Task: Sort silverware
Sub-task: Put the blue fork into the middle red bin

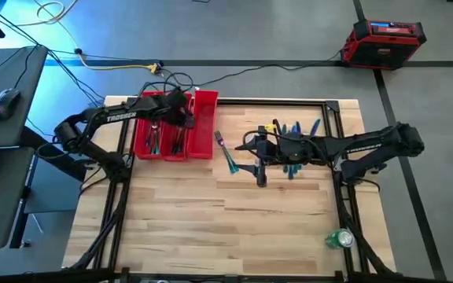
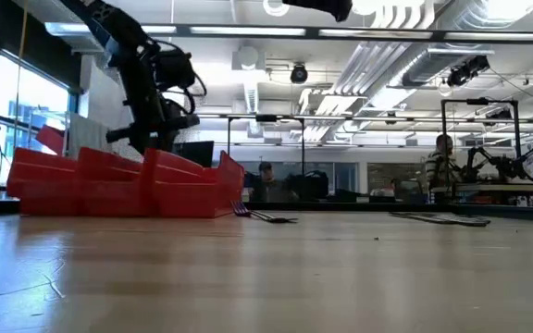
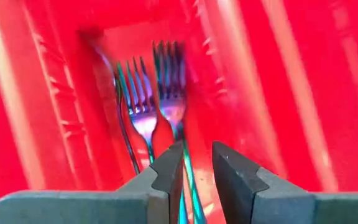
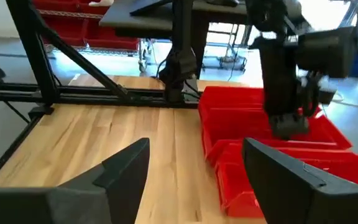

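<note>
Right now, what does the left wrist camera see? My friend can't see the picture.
Two shiny rainbow forks lie inside a red tray compartment. The left hand hangs just above them, dark fingers slightly apart with a fork handle showing between.

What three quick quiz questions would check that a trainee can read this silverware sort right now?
1. True or false: the left gripper is over the red tray.
2. Which utensils lie in the compartment under it: A spoons, B forks, C knives?
3. Fill in: the right gripper has its fingers ____ and holds nothing.

Key: 1 true; 2 B; 3 open.
</note>
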Controlling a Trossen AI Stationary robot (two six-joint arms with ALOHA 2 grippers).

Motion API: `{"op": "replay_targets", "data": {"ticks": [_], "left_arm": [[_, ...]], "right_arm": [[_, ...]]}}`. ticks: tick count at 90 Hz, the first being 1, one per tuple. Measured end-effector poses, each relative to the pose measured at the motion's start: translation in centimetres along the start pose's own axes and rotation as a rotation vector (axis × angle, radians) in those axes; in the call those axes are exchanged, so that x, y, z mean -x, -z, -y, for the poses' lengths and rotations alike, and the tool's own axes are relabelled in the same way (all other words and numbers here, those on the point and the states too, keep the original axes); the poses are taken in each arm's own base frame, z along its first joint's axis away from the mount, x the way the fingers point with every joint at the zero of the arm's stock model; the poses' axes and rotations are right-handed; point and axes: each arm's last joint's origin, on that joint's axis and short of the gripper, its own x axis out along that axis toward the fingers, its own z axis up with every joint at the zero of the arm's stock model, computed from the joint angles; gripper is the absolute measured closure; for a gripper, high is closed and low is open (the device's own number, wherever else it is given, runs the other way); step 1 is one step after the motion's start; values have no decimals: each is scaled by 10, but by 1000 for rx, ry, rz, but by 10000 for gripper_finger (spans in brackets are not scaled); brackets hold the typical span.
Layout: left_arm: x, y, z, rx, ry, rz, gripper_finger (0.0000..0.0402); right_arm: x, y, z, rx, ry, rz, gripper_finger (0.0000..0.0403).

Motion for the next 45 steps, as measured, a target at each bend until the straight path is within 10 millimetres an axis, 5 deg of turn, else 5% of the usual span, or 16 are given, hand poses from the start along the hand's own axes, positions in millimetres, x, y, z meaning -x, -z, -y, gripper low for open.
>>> {"op": "replay_targets", "data": {"ticks": [19, 45], "left_arm": [[61, 13, 2, -51, 5, 105, 334], [134, 64, -3, -66, 92, 230, 335]], "right_arm": [[-10, 19, 5, -91, 114, -143, 159], [-72, 93, 47, -259, 268, -452, 159]]}}
